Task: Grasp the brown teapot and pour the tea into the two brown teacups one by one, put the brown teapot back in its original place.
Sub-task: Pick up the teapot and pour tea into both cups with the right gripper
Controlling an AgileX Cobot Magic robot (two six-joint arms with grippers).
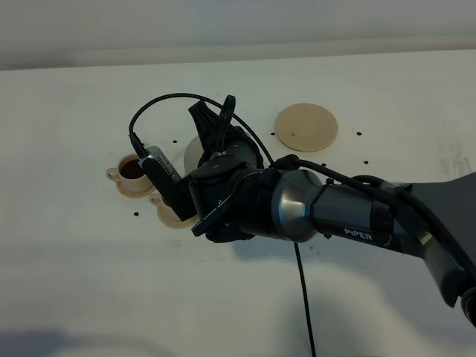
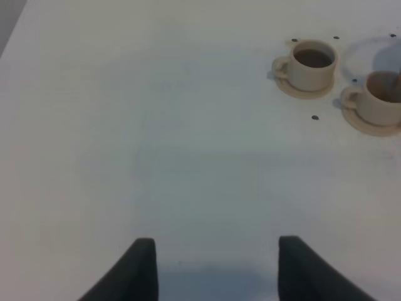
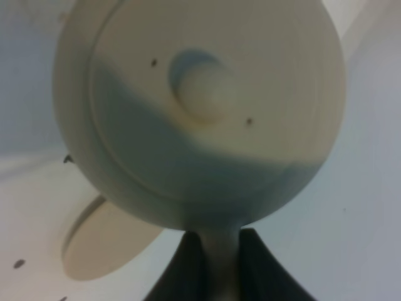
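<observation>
The brown teapot [image 3: 200,106] fills the right wrist view, lid and knob facing the camera. My right gripper [image 3: 219,254] is shut on its loop handle. In the high view the right arm reaches across the middle, and only a pale sliver of the teapot [image 1: 195,152] shows behind the gripper [image 1: 212,137]. One teacup [image 1: 134,171] [image 2: 311,64] stands on its saucer with dark tea in it. The second teacup [image 2: 382,100] sits beside it, and in the high view only its saucer [image 1: 171,216] peeks out under the wrist. The wide tan disc [image 1: 306,126] lies bare at the back right. My left gripper [image 2: 216,269] is open over bare table.
The white table [image 1: 89,282] carries small dark marks. A black cable [image 1: 303,297] hangs from the right arm toward the front edge. A tan saucer disc [image 3: 103,241] shows behind the pot in the right wrist view.
</observation>
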